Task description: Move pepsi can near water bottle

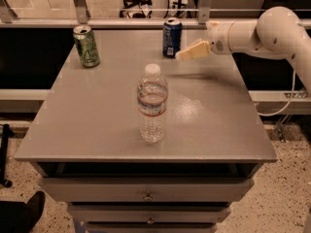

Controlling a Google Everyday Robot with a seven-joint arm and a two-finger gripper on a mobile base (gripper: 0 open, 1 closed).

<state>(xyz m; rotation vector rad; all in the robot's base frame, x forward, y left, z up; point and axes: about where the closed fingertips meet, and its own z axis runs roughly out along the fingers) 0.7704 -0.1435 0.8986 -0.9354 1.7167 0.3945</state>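
Pepsi can (172, 37) is sitting well apart from the water bottle (152, 103), gripper (183, 55) hovering beside it, probably lining up a grab (open or closed, can't tell).

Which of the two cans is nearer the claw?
The dark blue pepsi can, close beside the claw; the green can stands apart at the other back corner.

grn can (86, 46) back-l on tbl (97, 125); drawers (146, 191) below

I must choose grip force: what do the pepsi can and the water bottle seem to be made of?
The pepsi can looks like painted metal, probably aluminium: glossy dark blue wall, silvery top. The water bottle looks like thin clear plastic: see-through ribbed wall, white cap. The gripper hovers beside the can.
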